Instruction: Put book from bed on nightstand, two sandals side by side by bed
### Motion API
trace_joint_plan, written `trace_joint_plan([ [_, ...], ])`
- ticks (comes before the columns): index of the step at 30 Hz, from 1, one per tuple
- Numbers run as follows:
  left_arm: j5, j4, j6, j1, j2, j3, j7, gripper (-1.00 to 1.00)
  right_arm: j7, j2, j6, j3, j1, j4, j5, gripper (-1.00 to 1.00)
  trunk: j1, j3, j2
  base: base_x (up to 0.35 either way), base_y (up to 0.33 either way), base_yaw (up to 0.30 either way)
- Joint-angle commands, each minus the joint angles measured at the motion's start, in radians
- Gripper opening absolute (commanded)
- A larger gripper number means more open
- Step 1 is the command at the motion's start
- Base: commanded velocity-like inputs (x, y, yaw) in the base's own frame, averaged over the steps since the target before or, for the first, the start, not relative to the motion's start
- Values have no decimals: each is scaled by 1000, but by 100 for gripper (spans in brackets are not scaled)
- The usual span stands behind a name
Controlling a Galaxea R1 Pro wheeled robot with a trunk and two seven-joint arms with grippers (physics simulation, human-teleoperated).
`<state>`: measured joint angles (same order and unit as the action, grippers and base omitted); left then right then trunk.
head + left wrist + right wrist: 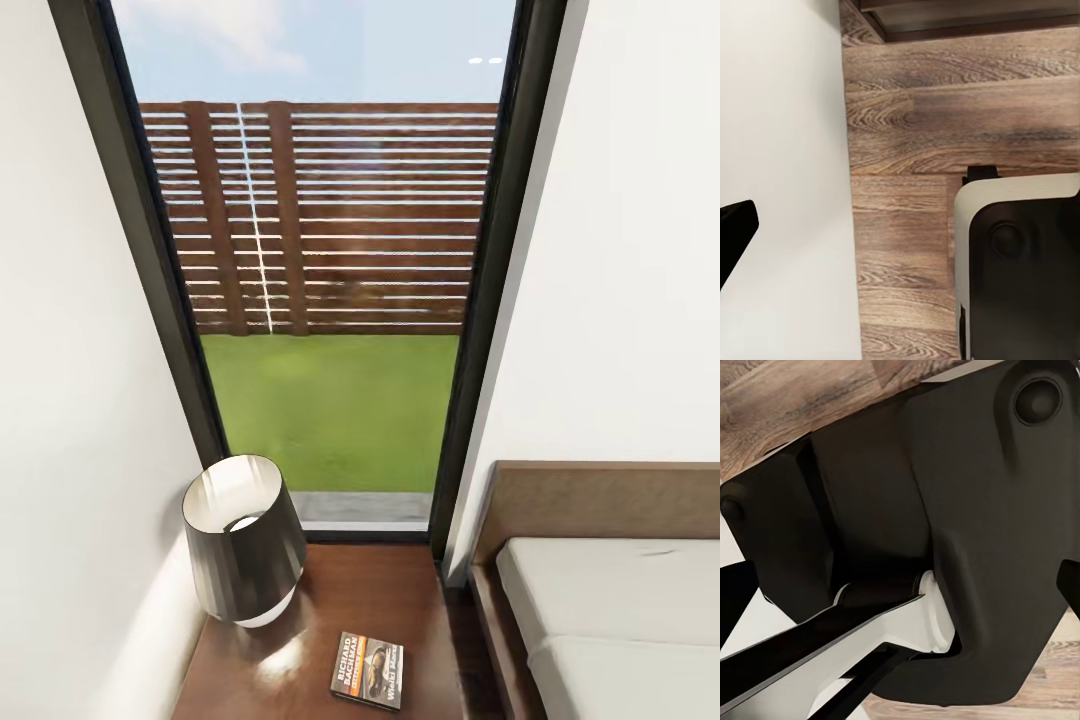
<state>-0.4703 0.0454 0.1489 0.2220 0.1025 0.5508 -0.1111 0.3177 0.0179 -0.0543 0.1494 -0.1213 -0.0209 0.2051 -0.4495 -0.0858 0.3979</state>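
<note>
The book (368,670), dark with an orange band and a car picture, lies flat on the glossy brown nightstand (400,595), near its front edge. The bed (600,500) stands right of the nightstand, its pale mattress (620,610) bare where it shows. The two sandals are out of view. My left gripper (900,247) hangs over the wood floor; one black finger (735,232) sits at the picture's edge, nothing held. My right gripper (900,592) is open, its fingertips (735,600) spread wide over my own dark base, holding nothing.
A dark drum-shaded lamp (243,540) fills the nightstand's back left. A tall dark-framed window (330,300) shows grass and a slatted fence. A white wall (70,400) hems the nightstand's left side. My white-and-black base (1020,262) stands on plank floor (907,112).
</note>
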Motion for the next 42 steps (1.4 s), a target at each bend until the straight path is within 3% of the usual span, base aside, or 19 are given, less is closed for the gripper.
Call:
trace_joint_plan([
  [1, -6, 1, 2, 0, 0, 9, -3, 100, 4, 0, -3, 7, -1, -2, 6, 100, -1, -2, 2, 0, 0, 0],
  [42, -4, 1, 0, 0, -3, 12, -3, 100, 4, 0, -3, 7, -1, -2, 6, 100, -1, -2, 2, 0, 0, 0],
])
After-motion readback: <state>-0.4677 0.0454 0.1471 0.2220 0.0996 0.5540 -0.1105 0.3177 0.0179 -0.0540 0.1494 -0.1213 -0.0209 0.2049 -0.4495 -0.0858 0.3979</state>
